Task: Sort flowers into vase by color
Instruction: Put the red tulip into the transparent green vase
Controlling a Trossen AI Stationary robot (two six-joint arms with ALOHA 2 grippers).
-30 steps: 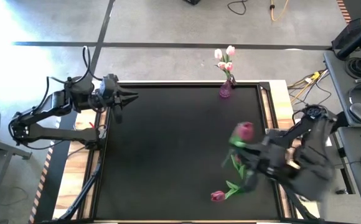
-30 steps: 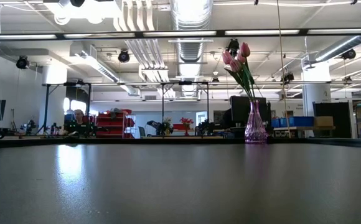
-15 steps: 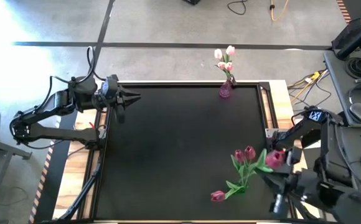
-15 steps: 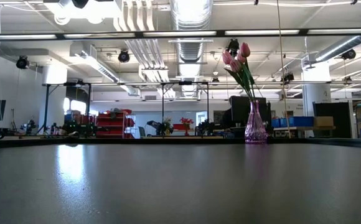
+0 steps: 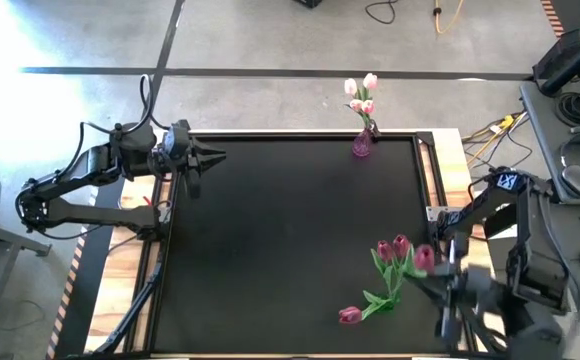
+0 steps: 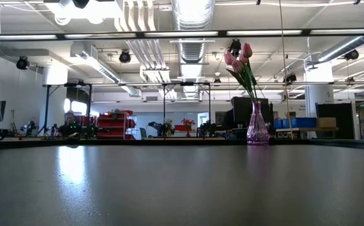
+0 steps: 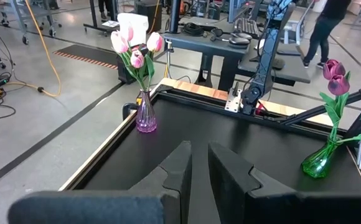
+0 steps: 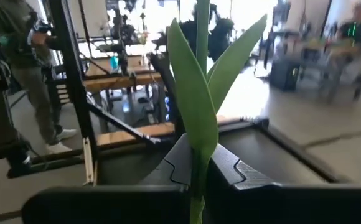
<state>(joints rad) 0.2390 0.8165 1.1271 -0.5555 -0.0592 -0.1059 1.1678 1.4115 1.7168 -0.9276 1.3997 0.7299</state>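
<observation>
A pink glass vase (image 5: 361,146) stands at the table's far edge with pale pink tulips (image 5: 360,95) in it; it also shows in the low view (image 6: 257,129). A green vase (image 7: 317,163) holds three maroon tulips (image 5: 393,247) near the right edge. One of them leans far out toward the near edge. My right gripper (image 8: 199,177), over the near right corner, is shut on a maroon tulip whose head (image 5: 423,258) hangs beside the green vase's flowers. My left gripper (image 5: 213,155) waits shut at the far left corner. My right gripper pinches the tulip's green stem (image 8: 198,186) between its two fingers (image 8: 230,173), which lie across it, just below the long leaves (image 8: 196,106). The stem and leaves run straight out past the fingertips. The flower is lifted clear of the table; its head is outside the wrist view.
The middle and left of the black table top (image 5: 270,240) hold nothing. Raised wooden rails (image 5: 448,170) border the table. A desk with cables and gear (image 5: 575,110) stands beyond the right edge. People show far back in the room.
My right arm has drawn back from over the table's right half toward the near right corner, carrying the maroon tulip lower and turning. That uncovered two of the tulips in the green vase. In the last half second the held head shifted slightly back toward them.
</observation>
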